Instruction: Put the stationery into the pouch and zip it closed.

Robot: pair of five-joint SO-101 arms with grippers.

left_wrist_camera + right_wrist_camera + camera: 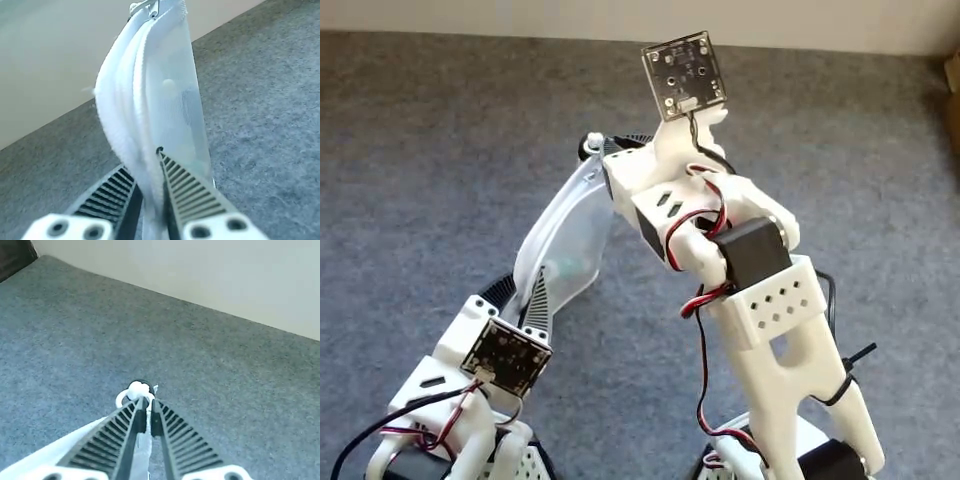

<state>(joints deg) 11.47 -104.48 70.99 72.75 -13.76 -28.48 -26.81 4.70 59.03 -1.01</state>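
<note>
Pouch hangs taut above the carpet: left end effector clamped on its near end, right end effector pinching the zipper pull. I'd hold it tight (slack jams zippers) and pull straight along the teeth.

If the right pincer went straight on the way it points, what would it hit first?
Past the zipper pull it grips, probably the grey carpet; nothing else lies ahead of the right pincer, though depth is unclear.
</note>
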